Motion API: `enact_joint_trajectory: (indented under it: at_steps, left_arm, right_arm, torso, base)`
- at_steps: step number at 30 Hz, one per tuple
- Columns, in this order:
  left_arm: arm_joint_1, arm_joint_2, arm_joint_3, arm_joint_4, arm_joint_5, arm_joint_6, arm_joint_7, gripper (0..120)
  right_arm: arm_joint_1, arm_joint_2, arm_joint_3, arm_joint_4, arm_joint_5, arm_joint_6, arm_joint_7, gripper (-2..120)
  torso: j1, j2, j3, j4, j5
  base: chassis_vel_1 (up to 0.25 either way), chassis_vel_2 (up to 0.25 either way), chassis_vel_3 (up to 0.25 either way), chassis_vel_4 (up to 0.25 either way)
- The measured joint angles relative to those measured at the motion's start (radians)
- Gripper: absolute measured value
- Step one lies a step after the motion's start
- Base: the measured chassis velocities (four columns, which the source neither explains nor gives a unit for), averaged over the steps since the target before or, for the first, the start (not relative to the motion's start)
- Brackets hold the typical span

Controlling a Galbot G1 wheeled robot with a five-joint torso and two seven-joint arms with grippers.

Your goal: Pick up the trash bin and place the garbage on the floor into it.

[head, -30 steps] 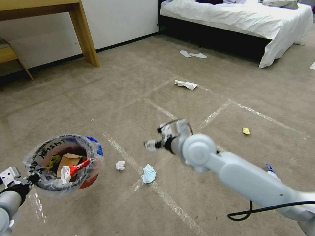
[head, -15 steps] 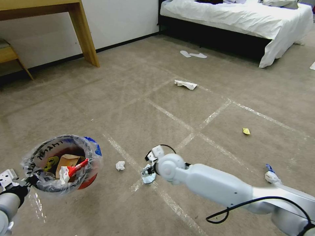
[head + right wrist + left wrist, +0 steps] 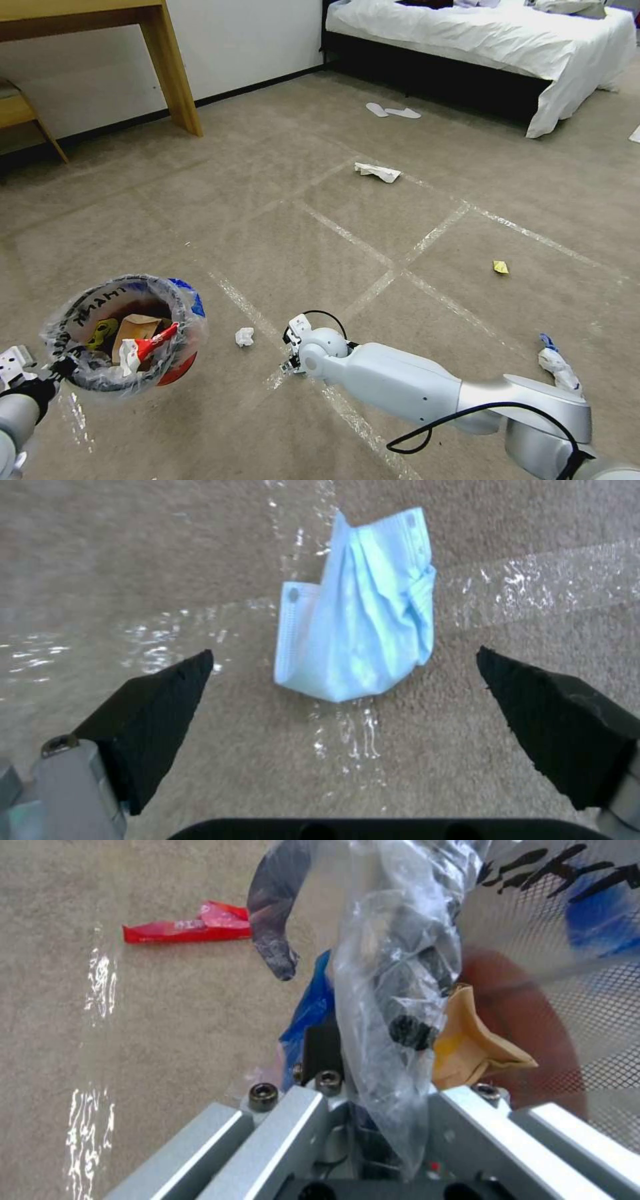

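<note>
1. The right gripper (image 3: 343, 680) hangs spread just above the light-blue mask (image 3: 360, 625), which lies flat on the floor (image 3: 280, 220) across a tape line (image 3: 347, 233); thin fabric could slip between the pads.
2. The left gripper (image 3: 373, 1050) pinches the trash bin (image 3: 123, 330) by its rim, aloft left of the mask; it could tilt and spill.
3. Around the mask, only a crumpled tissue (image 3: 245, 337) lies near; otherwise open carpet.

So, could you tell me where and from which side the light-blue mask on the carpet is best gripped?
Probably from straight above, across the bunched middle of the light-blue mask. It lies flat and folded on the floor, so there is no edge to get under. The right gripper is above it, jaws open either side; closing on the raised pleats should pinch it.
</note>
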Motion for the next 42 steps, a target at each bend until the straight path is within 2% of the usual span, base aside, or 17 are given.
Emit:
enact_joint_trajectory:
  at_steps: [7,15,16,17,19,21,22,23,24,25,27,29,30,31,33,35,42]
  left_arm:
    - [0.006,-0.004,-0.001,-0.003,0.0,-0.001,0.003,0]
    - [0.002,-0.006,0.002,-0.013,0.0,-0.002,0.004,0]
    - [0.002,-0.007,0.002,-0.015,0.0,-0.002,0.004,0]
    - [0.002,-0.007,0.002,-0.015,0.0,-0.002,0.004,0]
    - [0.002,-0.009,0.002,-0.016,0.0,-0.002,0.005,0]
    - [0.002,-0.009,0.002,-0.016,0.0,-0.003,0.006,0]
    - [0.003,-0.011,0.002,-0.015,0.001,-0.004,0.008,0]
    - [0.003,-0.011,0.002,-0.015,0.001,-0.004,0.008,0]
    - [0.004,-0.014,0.002,-0.015,0.003,-0.005,0.01,0]
    - [0.004,-0.014,0.002,-0.015,0.003,-0.005,0.01,0]
    - [0.005,-0.019,0.004,-0.018,0.005,-0.006,0.011,0]
    - [0.006,-0.019,0.004,-0.019,0.005,-0.006,0.011,0]
    - [0.006,-0.02,0.006,-0.023,0.005,-0.006,0.012,0]
    - [0.006,-0.02,0.006,-0.023,0.005,-0.006,0.012,0]
    - [0.006,-0.021,0.008,-0.027,0.006,-0.006,0.012,0]
    - [0.006,-0.021,0.009,-0.029,0.006,-0.006,0.012,0]
    - [0.004,-0.025,0.015,-0.027,0.008,-0.006,0.012,0]
  right_arm:
    - [-0.017,0.053,0.018,-0.122,-0.051,0.041,-0.027,88]
    - [-0.044,0.078,0.028,-0.16,-0.076,0.063,-0.052,74]
    - [-0.051,0.083,0.029,-0.169,-0.086,0.068,-0.057,68]
    - [-0.051,0.083,0.029,-0.169,-0.086,0.068,-0.057,68]
    - [-0.059,0.09,0.029,-0.183,-0.103,0.077,-0.065,54]
    - [-0.06,0.091,0.029,-0.184,-0.107,0.079,-0.067,53]
    - [-0.061,0.091,0.029,-0.187,-0.114,0.084,-0.071,47]
    - [-0.061,0.091,0.029,-0.187,-0.114,0.084,-0.071,47]
    - [-0.061,0.091,0.029,-0.191,-0.122,0.089,-0.075,38]
    - [-0.061,0.091,0.029,-0.191,-0.122,0.089,-0.075,38]
    - [-0.063,0.092,0.028,-0.203,-0.142,0.1,-0.087,26]
    - [-0.064,0.091,0.028,-0.206,-0.146,0.103,-0.09,25]
    - [-0.067,0.09,0.028,-0.209,-0.153,0.107,-0.095,16]
    - [-0.067,0.09,0.028,-0.209,-0.153,0.107,-0.095,16]
    - [-0.071,0.088,0.029,-0.221,-0.168,0.118,-0.104,7]
    - [-0.073,0.088,0.031,-0.225,-0.173,0.121,-0.108,1]
    - [-0.081,0.078,0.039,-0.222,-0.185,0.145,-0.12,0]
  torso:
    - [0.0,0.0,0.0,0.0,0.0]
    - [0.0,0.0,0.0,0.0,0.0001]
    - [0.0,0.0,0.0,0.0,0.0001]
    - [0.0,0.0,0.0,0.0,0.0001]
    - [0.0,0.0,0.0,0.0,0.0001]
    - [0.0,0.0,0.0,0.0,0.0001]
    - [0.0,0.0,0.0,0.0,0.0001]
    - [0.0,0.0,0.0,0.0,0.0001]
    - [0.0,0.0,0.0,0.0,0.0001]
    - [0.0,0.0,0.0,0.0,0.0001]
    - [0.0,0.0,0.0,0.0001,0.0001]
    - [0.0,0.0,0.0,0.0001,0.0001]
    - [0.0,0.0,0.0,0.0,0.0002]
    - [0.0,0.0,0.0,0.0,0.0002]
    - [0.0,0.0,0.0,0.0,0.0002]
    - [0.0,0.0,0.0,0.0,0.0002]
    - [0.0,0.0,0.0,-0.0001,0.0003]
  base:
    - [0.0,0.0,0.0,0.0]
    - [0.0,0.0,0.0,0.0]
    - [0.0,0.0,0.0,0.0]
    - [0.0,0.0,0.0,0.0]
    - [0.0,0.0,0.0,0.0]
    - [0.0,0.0,0.0,0.0]
    - [0.0,0.0,0.0,0.0]
    - [0.0,0.0,0.0,0.0]
    - [0.0,0.0,0.0,0.0]
    - [0.0,0.0,0.0,0.0]
    - [0.0,0.0,0.0,0.0]
    - [0.0,0.0,0.0,0.0]
    - [0.0,0.0,0.0,0.0]
    - [0.0,0.0,0.0,0.0]
    - [0.0,0.0,0.0,0.0]
    - [0.0,0.0,0.0,0.0]
    - [0.0,0.0,0.0,0.0]
